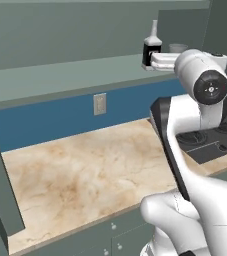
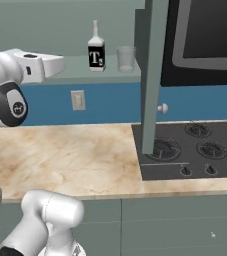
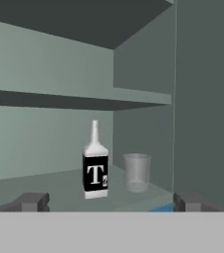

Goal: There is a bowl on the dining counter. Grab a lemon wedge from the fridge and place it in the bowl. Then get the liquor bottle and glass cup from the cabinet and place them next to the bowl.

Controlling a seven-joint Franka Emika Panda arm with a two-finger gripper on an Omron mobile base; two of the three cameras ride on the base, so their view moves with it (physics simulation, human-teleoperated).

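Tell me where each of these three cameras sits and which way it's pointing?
Left base view: behind the arm's left, facing the marbled counter; the white arm rises at right, reaching toward the bottle.
Right base view: behind the arm's right, facing the hob; the arm rises at left.
Hand view: on the hand, looking into the cabinet between the open claw tips.
Shared: all show bottle and glass upright, side by side on the shelf.

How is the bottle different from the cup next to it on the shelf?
The bottle is white with a dark label; the cup is clear and plain. The bottle is taller, with a slim pale neck; the cup is short and wide-mouthed. Both stand upright, side by side without touching, on the same shelf.
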